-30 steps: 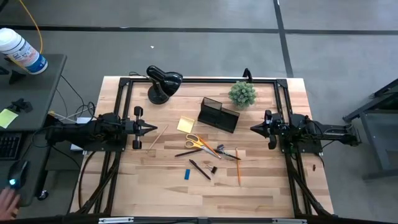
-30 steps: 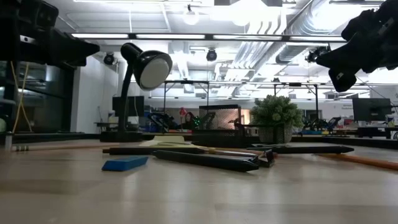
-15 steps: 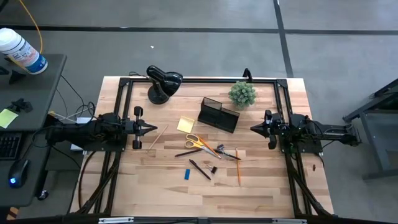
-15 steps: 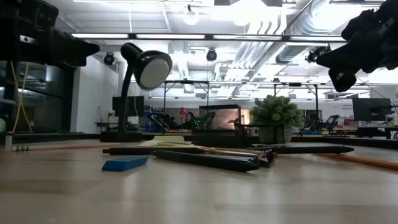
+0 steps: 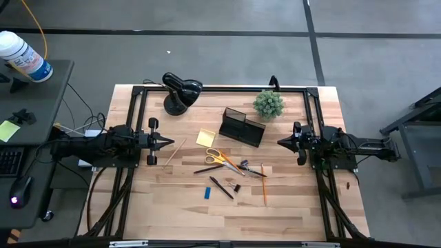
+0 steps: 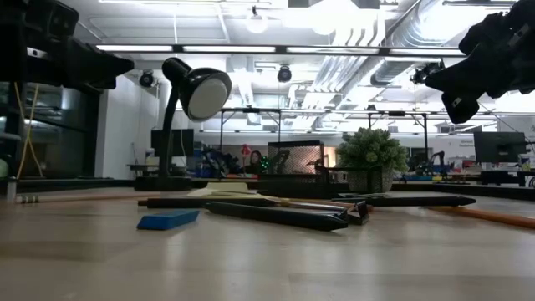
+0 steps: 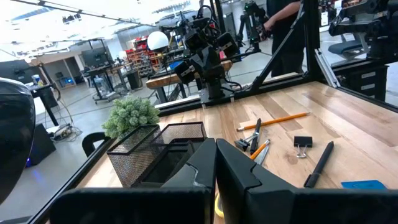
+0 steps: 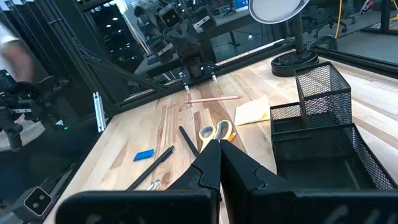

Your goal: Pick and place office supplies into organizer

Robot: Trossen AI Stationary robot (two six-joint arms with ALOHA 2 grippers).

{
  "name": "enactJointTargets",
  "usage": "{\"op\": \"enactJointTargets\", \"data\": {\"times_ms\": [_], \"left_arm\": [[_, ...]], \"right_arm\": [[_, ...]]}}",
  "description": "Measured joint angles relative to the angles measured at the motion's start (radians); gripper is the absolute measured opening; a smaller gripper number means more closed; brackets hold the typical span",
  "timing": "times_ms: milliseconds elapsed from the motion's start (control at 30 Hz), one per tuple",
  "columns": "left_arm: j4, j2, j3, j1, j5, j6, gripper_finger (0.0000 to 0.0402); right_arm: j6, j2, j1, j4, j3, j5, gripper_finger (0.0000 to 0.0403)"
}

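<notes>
Your left gripper (image 5: 168,142) hangs above the tabletop (image 5: 172,200) edge, fingers pressed together and holding nothing; the right gripper (image 5: 281,142) faces it from the opposite edge, also closed and empty. Between them lie the scissors (image 5: 219,157), sticky-note pad (image 5: 204,138), pens (image 5: 220,187), pencil (image 5: 263,183), blue block (image 5: 207,193) and clip (image 5: 236,187). The organizer (image 5: 242,127) stands just beyond them, with a lamp (image 5: 179,91) and a plant (image 5: 268,104) farther back. Around the tabletop you see grey floor (image 5: 227,58); behind it, a bright workshop with ceiling pipes (image 6: 393,67).
</notes>
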Motion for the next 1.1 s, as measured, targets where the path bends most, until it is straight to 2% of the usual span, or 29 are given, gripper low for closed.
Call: {"op": "enactJointTargets", "data": {"times_ms": [1100], "left_arm": [[0.000,0.000,0.000,0.000,-0.019,0.000,0.0001]], "right_arm": [[0.000,0.000,0.000,0.000,0.000,0.000,0.0000]]}}
